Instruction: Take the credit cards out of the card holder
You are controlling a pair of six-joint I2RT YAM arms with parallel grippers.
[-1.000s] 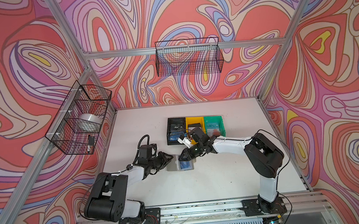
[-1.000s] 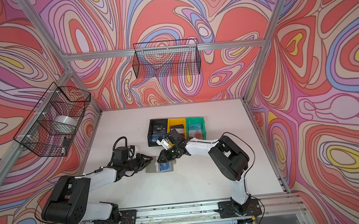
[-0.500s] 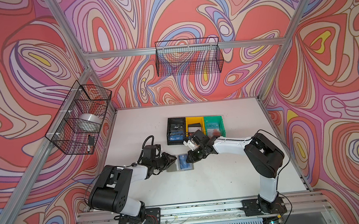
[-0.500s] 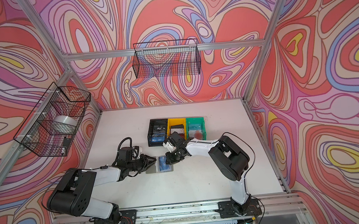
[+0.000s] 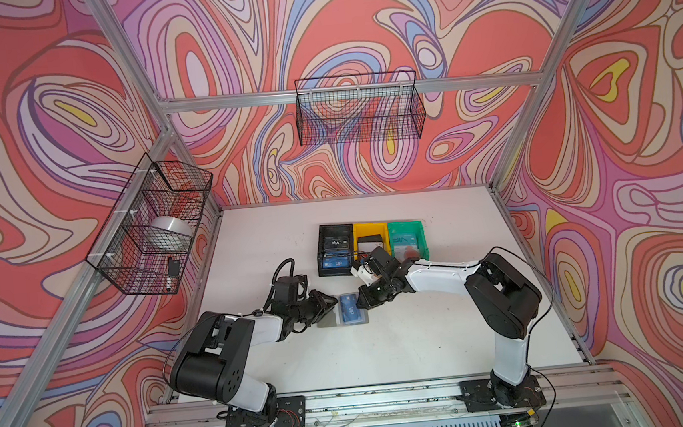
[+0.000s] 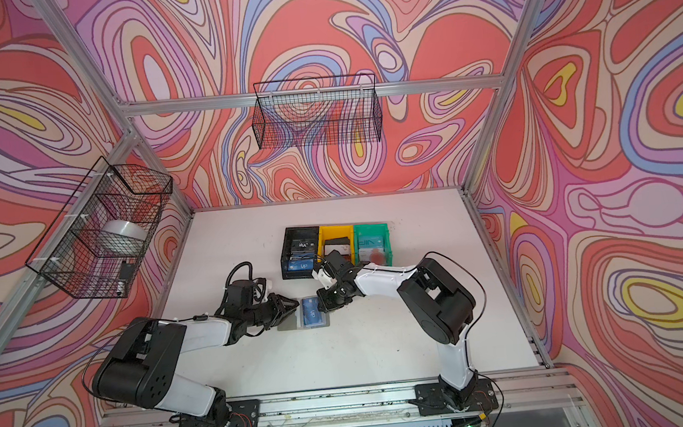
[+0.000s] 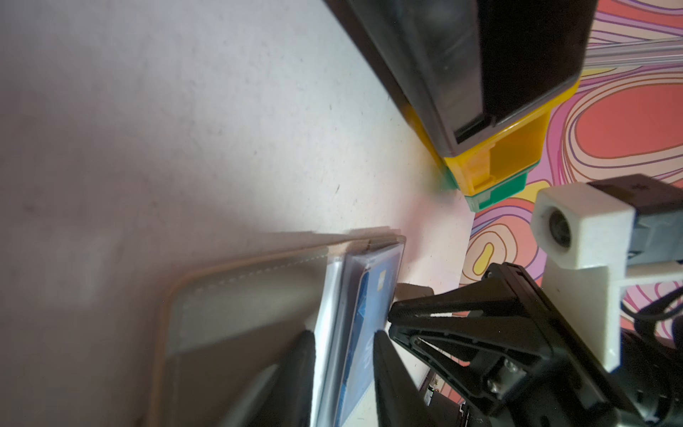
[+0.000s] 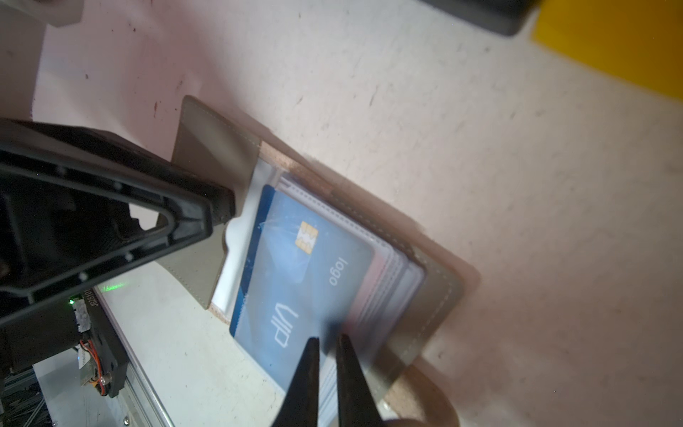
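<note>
The left arm (image 5: 257,329) and right arm (image 5: 440,275) stretch low toward the middle, tips nearly meeting. The left claw (image 5: 332,305) holds its jaws slightly apart; the right claw (image 8: 329,338) has them pinched almost together.

Open card holder (image 8: 439,295); blue card (image 8: 295,281) (VIP) sleeved

desk (image 5: 425,341): white | lying on it: open grey card holder (image 5: 328,322) | behind, touching in a row: black bin (image 5: 320,249), yellow bin (image 5: 357,232), green bin (image 5: 425,241)
</note>
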